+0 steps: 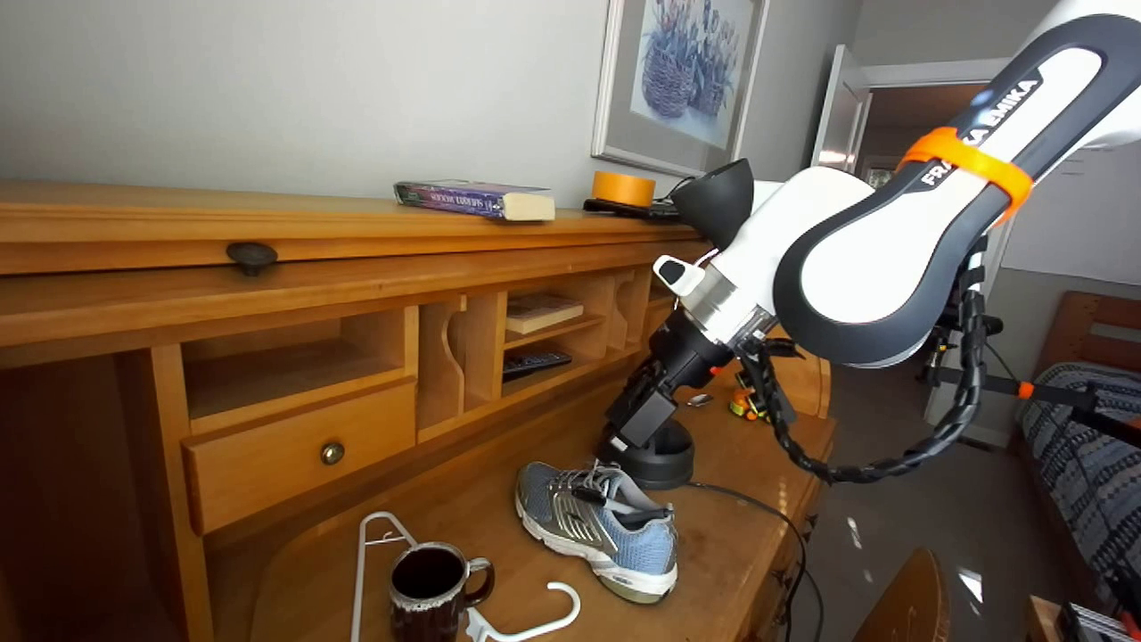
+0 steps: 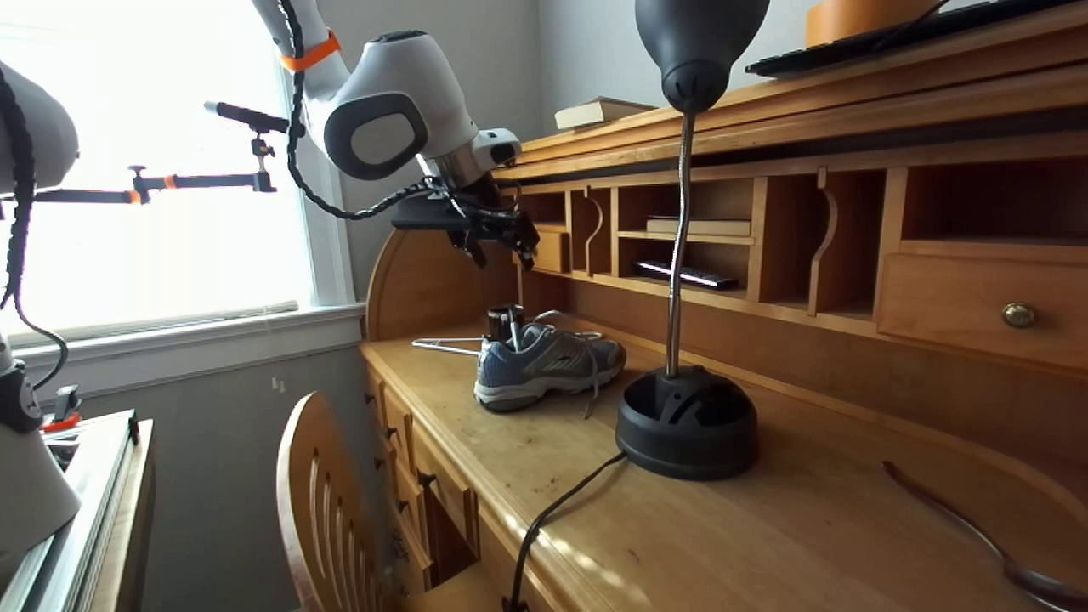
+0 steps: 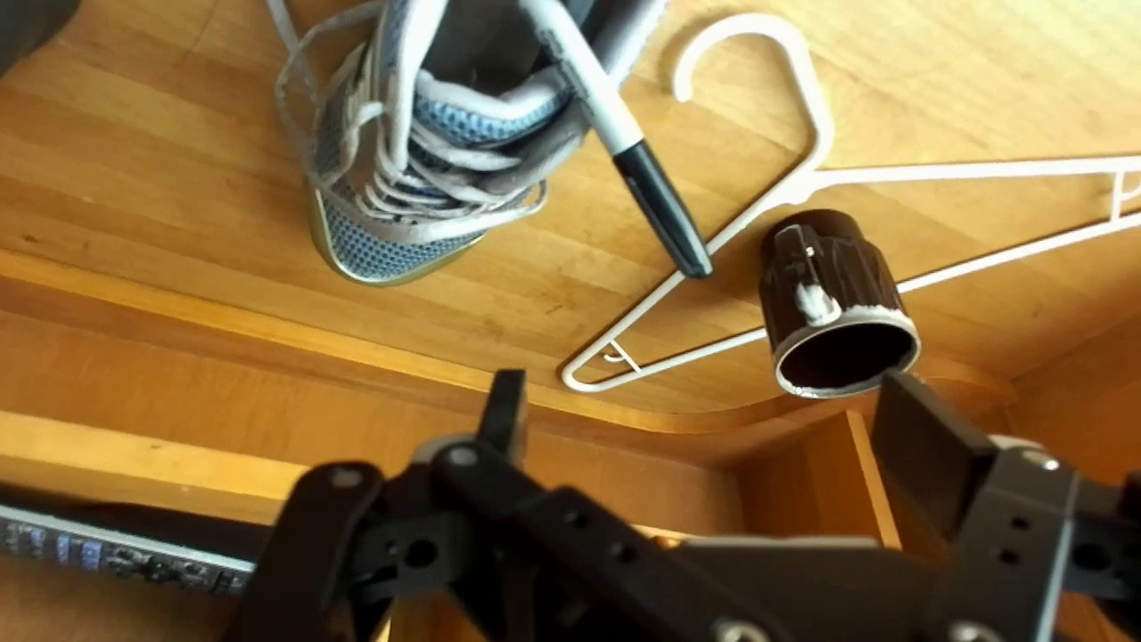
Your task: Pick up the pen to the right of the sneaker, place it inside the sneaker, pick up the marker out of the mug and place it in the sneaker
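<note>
One white hanger (image 3: 798,185) around the mug (image 3: 847,278), lamp base (image 2: 684,442) near the sneaker (image 2: 548,370), gripper (image 3: 704,388) wide.

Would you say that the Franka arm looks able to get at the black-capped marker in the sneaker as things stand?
Probably yes: the gripper stands open and raised above the desk, and the black-capped marker juts out of the grey-blue sneaker, with nothing visible over its cap.
</note>
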### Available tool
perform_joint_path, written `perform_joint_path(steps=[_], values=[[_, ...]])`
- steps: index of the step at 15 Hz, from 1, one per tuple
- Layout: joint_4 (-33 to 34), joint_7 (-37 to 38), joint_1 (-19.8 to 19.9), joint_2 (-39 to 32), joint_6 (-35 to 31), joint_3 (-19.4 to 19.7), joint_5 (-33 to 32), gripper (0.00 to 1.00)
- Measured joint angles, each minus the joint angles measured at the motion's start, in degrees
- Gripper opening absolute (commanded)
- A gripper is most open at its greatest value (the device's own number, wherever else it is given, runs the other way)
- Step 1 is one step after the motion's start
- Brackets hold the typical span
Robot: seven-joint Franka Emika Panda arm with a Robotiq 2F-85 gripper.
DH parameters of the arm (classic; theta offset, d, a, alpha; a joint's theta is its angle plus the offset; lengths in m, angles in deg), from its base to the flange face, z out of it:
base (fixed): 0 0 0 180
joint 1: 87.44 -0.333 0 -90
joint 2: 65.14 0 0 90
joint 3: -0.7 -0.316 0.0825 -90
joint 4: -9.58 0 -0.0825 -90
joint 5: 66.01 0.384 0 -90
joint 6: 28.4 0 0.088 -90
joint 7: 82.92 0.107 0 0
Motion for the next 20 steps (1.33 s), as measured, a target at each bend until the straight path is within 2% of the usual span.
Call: perform_joint_path(steps=[4,9,16,17,20], values=[[1.47,8.54,0.56,2.02,8.77,-3.79,5.63,1.0],[4.47,16.75,3.5,6.25,19.56,-8.6,10.07,1.0],[7.1,26.74,4.37,15.29,28.97,-9.92,10.54,1.0],[7.39,28.89,1.84,16.55,29.93,-7.23,9.3,1.0],[8.0,35.44,-11.42,19.62,33.89,6.63,4.71,1.0]])
